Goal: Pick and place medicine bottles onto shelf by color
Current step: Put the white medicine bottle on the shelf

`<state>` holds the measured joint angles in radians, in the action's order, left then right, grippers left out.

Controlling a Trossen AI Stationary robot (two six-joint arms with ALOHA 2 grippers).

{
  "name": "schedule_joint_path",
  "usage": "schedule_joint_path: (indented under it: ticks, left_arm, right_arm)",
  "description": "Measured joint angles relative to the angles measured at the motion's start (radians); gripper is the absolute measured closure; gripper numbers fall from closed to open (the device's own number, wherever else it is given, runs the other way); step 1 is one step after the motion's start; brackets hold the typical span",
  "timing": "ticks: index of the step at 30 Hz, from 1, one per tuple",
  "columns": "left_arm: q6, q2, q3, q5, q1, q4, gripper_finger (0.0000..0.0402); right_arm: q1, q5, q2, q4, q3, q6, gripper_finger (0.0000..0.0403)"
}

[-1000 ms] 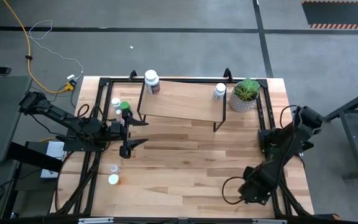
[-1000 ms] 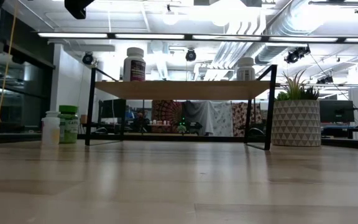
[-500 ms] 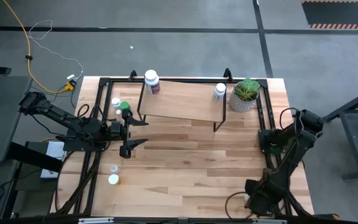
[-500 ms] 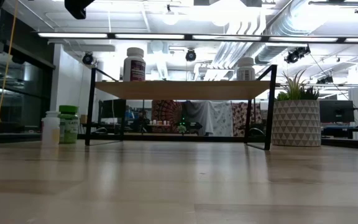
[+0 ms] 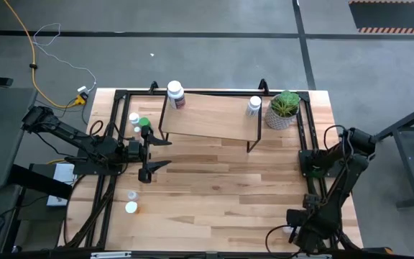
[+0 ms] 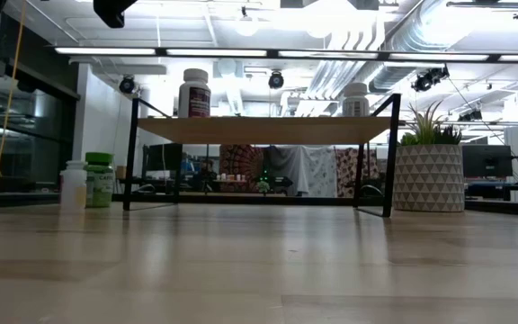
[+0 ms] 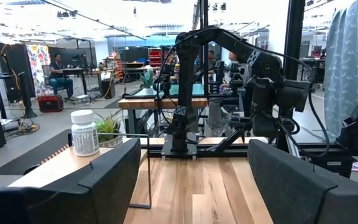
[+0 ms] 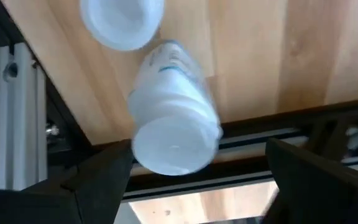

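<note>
The low light-wood shelf on thin black legs [image 5: 208, 115] stands toward the twelve o'clock edge of the wooden table [image 5: 221, 187]. Two medicine bottles stand upright on it: a white-capped bottle with a dark red label [image 5: 175, 94] at its ten o'clock corner, and a smaller white bottle [image 5: 254, 106] at its two o'clock corner. Just beyond that corner, on the table, sits a potted green plant in a patterned white pot [image 5: 284, 109].

At about ten o'clock on the table, beside the shelf's leg, a green-capped bottle [image 5: 144, 123] stands next to two small white bottles [image 5: 134, 118]. Nearer seven o'clock, two more small white bottles [image 5: 131, 201] stand close together.

The left hand [image 5: 152, 152] hovers at nine o'clock on the table, its fingers spread wide and released, gripping nothing; it points across the table toward three o'clock.

The right hand [image 8: 191, 180] is lowered at about five o'clock by the table's near edge, also spread open. Its wrist view shows a white bottle standing upright between the parted fingers, not clamped, with another round white bottle [image 8: 122, 22] just beyond it.
</note>
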<state>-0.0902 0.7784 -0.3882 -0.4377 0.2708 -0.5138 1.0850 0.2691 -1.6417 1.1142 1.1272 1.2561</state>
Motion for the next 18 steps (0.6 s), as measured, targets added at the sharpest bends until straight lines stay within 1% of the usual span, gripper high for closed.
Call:
schedule_joint_path:
  ticks: [3,9,13,18]
  left_arm:
    - [0.0,0.0,0.0,0.0,0.0,0.001,0.0115]
    - [0.0,0.0,0.0,0.0,0.0,0.001,0.0115]
    - [0.0,0.0,0.0,0.0,0.0,0.001,0.0115]
    - [0.0,0.0,0.0,0.0,0.0,0.001,0.0115]
  right_arm:
    - [0.0,-0.007,0.0,-0.033,-0.017,0.0,0.0045]
    - [0.0,-0.033,0.0,-0.033,-0.018,0.0,0.0051]
    - [0.0,-0.032,0.0,-0.033,-0.018,0.0,0.0083]
    - [0.0,-0.032,0.0,-0.033,-0.018,-0.015,0.0144]
